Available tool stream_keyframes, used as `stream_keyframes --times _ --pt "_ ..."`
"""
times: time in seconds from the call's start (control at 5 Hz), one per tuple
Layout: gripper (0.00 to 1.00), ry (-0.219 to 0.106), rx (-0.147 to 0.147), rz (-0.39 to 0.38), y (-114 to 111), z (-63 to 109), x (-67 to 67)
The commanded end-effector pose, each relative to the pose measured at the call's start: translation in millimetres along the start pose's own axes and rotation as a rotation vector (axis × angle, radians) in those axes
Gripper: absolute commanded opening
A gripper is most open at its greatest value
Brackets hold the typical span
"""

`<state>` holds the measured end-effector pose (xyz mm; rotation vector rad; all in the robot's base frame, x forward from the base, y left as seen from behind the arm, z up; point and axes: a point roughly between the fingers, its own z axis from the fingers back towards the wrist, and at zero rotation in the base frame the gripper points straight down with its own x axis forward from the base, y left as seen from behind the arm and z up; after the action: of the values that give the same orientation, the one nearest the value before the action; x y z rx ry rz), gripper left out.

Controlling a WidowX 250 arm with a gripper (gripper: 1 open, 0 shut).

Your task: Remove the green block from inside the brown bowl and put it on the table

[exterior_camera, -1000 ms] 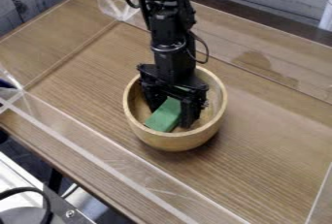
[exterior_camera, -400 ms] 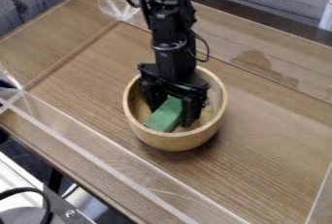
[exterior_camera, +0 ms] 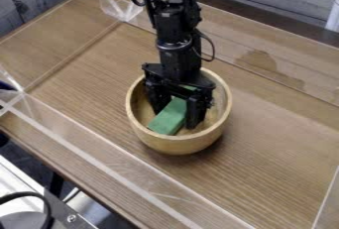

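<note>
Block point(exterior_camera: 169, 121), bright green, flat bar, sits inside bowl point(exterior_camera: 146, 130), leaning rather than lying flat: lower end down near the bowl's front-left inner wall, upper end rising toward the middle, partly hidden behind the gripper. Long axis runs from lower left to upper right in the picture, roughly toward the arm. Broad green face turned up and toward the camera. Bowl is round, light-brown wood, thick rim, standing upright on table point(exterior_camera: 93, 69), a bit in front of centre. Gripper point(exterior_camera: 179, 102) is black, pointing straight down, lowered into the bowl with its fingers point(exterior_camera: 201, 106) below rim level. Jaws spread wide, one finger to each side of the block's upper end; the block shows between them. Whether the fingers touch the block cannot be told at this resolution; nothing looks pinched. Arm point(exterior_camera: 169, 25) rises from the gripper up to the top of the frame, dark, with cabling along it. Table is brown wood grain with plank lines running diagonally, a darker stain point(exterior_camera: 259, 62) to the right of the bowl. Clear plastic walls point(exterior_camera: 79, 159) edge the table along the front and left; near one runs diagonally across the lower left. Bowl stands well apart from all walls.
</note>
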<state>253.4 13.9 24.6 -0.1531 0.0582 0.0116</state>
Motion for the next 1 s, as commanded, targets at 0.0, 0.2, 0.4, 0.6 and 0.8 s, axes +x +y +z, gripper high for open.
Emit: stream_keyframes --times 0.0,0.2,0.4,0.6,0.8 --pt "0.00 -0.004 0.000 0.009 2.3 -5.0 1.4" --pt "0.00 -0.004 -0.001 0.012 1.7 -4.3 1.2" --pt "0.00 -0.008 -0.001 0.016 0.8 -0.9 1.4" --pt "0.00 -0.011 -0.002 0.019 -0.1 2.6 1.6" --pt "0.00 -0.015 -0.002 0.022 -1.0 6.4 1.9"
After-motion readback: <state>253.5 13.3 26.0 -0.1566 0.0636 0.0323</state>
